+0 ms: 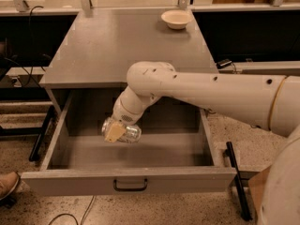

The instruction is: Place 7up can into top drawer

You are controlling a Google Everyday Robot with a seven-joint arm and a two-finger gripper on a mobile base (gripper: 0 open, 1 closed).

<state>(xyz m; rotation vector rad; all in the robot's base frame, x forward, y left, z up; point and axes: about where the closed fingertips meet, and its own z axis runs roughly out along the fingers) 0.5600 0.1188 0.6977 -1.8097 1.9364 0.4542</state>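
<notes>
Gripper [116, 131] down inside open drawer [126, 181], left of centre, clamped on can [132, 133]; tan finger [112, 134] lying across can's front. Can on its side, shiny end facing left, low over drawer floor; can't tell if touching it. Roughly mid-depth, nearer left wall than right, apart from both. White arm [211, 95] reaching in from right, elbow over drawer's rear edge, wrist angled down-left to gripper. Drawer pulled well out, dark handle [130, 186] at centre of front panel. Grey cabinet top [108, 46] behind, w/ cream bowl [176, 18] near back right corner, well apart from can. Brown shoe [6, 185] at lower left, just beside drawer's front corner.
</notes>
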